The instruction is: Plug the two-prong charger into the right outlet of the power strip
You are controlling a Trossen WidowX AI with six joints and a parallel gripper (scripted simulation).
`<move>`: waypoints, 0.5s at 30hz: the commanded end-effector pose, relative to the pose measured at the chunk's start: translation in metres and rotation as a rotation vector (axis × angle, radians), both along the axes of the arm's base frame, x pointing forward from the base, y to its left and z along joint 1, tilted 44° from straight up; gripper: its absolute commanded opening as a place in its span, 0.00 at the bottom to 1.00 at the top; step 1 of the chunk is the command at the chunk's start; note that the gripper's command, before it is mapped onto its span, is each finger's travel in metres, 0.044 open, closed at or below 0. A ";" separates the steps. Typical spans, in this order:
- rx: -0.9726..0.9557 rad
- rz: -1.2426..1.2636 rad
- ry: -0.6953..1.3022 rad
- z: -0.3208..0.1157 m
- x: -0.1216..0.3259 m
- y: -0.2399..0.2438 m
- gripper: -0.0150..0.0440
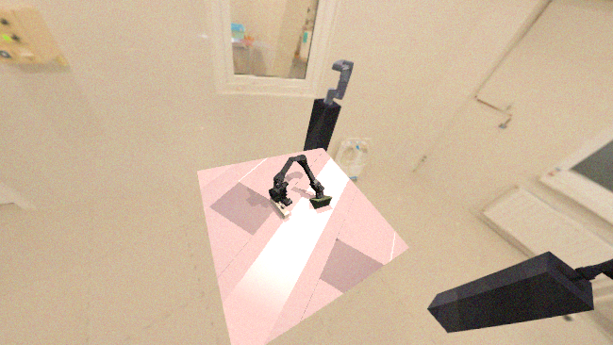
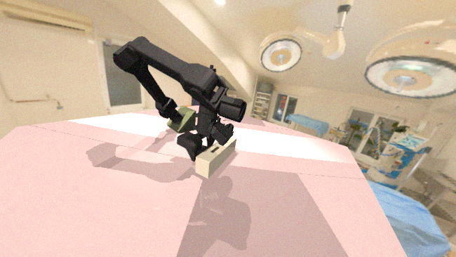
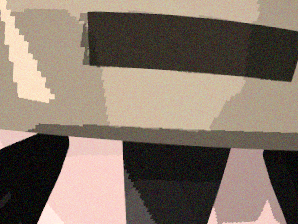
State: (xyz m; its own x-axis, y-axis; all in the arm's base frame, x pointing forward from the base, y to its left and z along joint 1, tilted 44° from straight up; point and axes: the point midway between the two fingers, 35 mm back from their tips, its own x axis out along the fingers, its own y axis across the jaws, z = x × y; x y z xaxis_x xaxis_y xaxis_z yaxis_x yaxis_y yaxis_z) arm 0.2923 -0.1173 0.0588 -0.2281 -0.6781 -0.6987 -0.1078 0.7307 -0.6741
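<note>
The beige power strip lies on the pink table, a dark slot in its top. My gripper is open right at the strip, with one finger on each side of a dark block. This block, which looks like the charger, reaches the strip's lower edge in the wrist view. Pink table shows in the gaps between the block and both fingers. The strip's edge hides the fingertips and the block's front end there, so the prongs and outlets do not show. The top and exterior views do not show the charger clearly.
The arm rises from a green wedge-shaped base on the pink table, behind the strip in the exterior view. Shadows and a bright band of light cross the table.
</note>
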 end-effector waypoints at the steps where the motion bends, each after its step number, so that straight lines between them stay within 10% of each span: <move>1: 0.000 0.002 -0.005 0.001 -0.001 0.000 1.00; 15: -0.001 0.004 -0.014 0.001 -0.006 0.000 1.00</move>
